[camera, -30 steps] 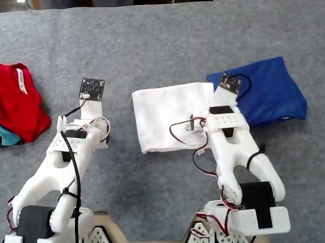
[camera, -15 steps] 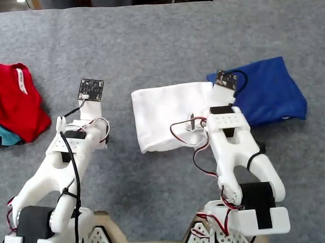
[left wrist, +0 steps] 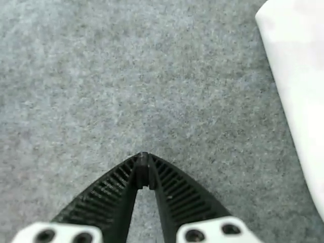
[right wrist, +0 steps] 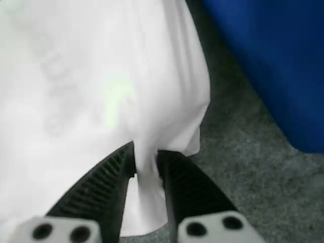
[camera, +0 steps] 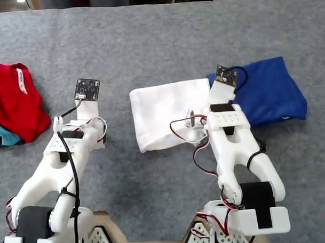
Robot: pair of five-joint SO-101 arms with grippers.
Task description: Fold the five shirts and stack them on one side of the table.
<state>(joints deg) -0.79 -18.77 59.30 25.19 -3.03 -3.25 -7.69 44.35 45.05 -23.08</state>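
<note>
Fabric of the white shirt [right wrist: 91, 91] sits pinched between the black ribbed fingers of the right gripper [right wrist: 146, 162], which are drawn narrow around a thin fold at the shirt's edge. From that pinch the rest of the white cloth spreads away in front of the gripper in soft lengthwise creases. Just off to the gripper's outer side, a strip of the grey table cover [right wrist: 228, 147] shows, and past it lies the blue shirt [right wrist: 273, 66], close to the white one but apart from it where the wrist view can see.

In the high view the white shirt [camera: 165, 113] lies as a flat rectangle between the two arms, with the right arm's wrist over the edge nearest the blue shirt [camera: 268, 94]. The blue shirt lies folded flat on the far outer side of the right arm.

The left gripper [left wrist: 143, 162] has its fingers closed tip to tip on nothing, hanging over bare grey table cover [left wrist: 101, 76]. The near edge of the white shirt [left wrist: 298, 76] lies off to its inner side, well apart from the tips.

Farther out, on the left arm's outer side, a red shirt [camera: 15, 102] lies in a rumpled heap at the table's edge. A teal shirt [camera: 4, 136] shows from under its near edge, touching it.
</note>
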